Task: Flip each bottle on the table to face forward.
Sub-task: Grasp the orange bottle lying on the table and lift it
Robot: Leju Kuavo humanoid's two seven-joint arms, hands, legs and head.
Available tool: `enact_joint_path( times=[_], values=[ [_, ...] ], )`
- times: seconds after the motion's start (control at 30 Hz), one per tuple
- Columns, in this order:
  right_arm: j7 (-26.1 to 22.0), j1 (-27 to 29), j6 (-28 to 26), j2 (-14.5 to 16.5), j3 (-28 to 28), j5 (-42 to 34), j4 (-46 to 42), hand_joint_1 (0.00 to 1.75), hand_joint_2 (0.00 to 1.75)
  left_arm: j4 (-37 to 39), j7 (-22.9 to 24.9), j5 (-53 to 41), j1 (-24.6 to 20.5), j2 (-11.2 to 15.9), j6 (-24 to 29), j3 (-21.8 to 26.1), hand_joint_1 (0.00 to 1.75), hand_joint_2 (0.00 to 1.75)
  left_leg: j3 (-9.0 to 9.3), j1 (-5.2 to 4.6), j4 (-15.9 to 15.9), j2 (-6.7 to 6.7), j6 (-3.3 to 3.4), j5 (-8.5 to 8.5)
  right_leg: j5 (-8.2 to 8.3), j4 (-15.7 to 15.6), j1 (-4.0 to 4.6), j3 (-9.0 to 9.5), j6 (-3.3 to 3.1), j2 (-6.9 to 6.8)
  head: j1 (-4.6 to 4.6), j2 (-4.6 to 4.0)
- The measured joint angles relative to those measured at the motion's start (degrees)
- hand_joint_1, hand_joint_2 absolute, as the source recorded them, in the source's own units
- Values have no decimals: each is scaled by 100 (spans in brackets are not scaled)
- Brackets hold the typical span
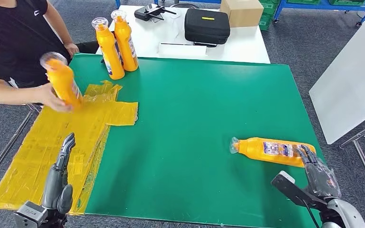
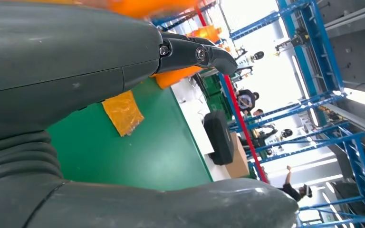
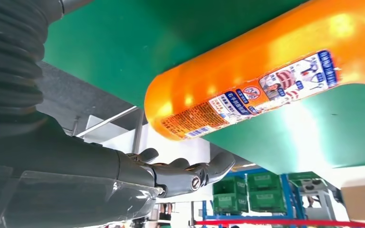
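Lying bottle: rigid, slick plastic, probably weighty; take mid-body at label. Right robot hand open beside base, left robot hand open, empty.

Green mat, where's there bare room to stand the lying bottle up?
The middle of the green mat is bare, between the yellow plastic sheet and the lying bottle; so is its far right stretch. The far left corner is crowded: two upright bottles and a person's hand holding another.
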Motion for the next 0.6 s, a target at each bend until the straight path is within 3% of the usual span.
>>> enact_joint_path(
  times=[0.27,0.6],
  values=[
    [43,-556,91,66,120,140,589,0,175,6,0,37,-113,2,-51,-92,0,0,-5,0,1,6,2,3,4,2,0,48,2,2,0,0],
    [279,-1387,70,158,681,571,1619,0,175,57,0,132,-275,2,-143,-143,0,0,-4,0,1,7,2,5,4,2,1,49,2,3,1,0]
  ],
)
